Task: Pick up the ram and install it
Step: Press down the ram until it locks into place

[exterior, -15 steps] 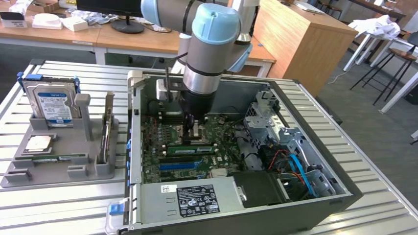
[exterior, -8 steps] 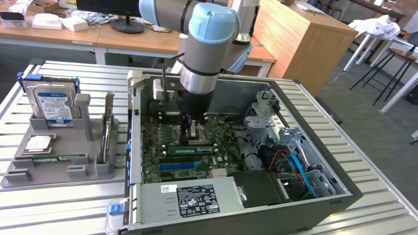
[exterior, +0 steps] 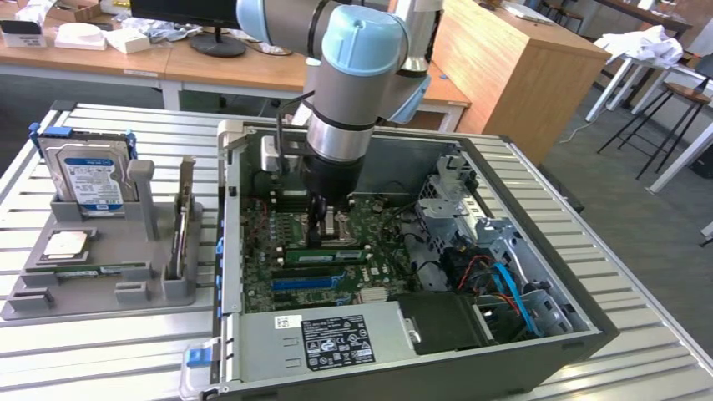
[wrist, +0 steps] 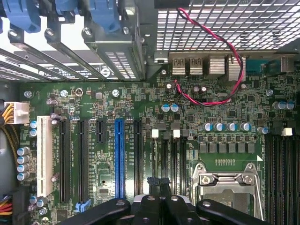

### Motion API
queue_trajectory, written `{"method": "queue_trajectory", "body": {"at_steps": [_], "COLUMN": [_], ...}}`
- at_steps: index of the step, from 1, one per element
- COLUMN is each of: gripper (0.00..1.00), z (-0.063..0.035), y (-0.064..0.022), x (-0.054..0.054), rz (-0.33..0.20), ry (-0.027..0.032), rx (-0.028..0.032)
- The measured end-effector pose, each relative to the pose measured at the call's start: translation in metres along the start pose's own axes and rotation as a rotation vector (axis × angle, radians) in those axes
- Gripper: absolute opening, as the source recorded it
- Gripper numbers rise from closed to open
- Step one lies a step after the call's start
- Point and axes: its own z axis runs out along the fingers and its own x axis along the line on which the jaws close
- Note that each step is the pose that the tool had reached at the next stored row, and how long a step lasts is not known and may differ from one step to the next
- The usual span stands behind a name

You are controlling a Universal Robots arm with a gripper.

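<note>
Ram (exterior: pixel 324 254): thin green stick, seated flat-edged in a motherboard (exterior: pixel 292 288) slot inside the computer case (exterior: pixel 557 334), just beside the CPU socket (wrist: pixel 228 183). Judged light, stiff, fragile; best held by long edges, clear of chips. Gripper (exterior: pixel 324 225): fingers pressed together, nothing pinched, poised just above the ram, over the motherboard.
</note>
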Motion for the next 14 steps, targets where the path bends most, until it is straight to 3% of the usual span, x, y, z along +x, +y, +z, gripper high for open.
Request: {"method": "queue_trajectory", "body": {"at_steps": [14], "gripper": [0.1], "z": [0.006], "y": [-0.0002], "x": [-0.0001], "rz": [0.0], "ry": [-0.0001], "rx": [0.0]}}
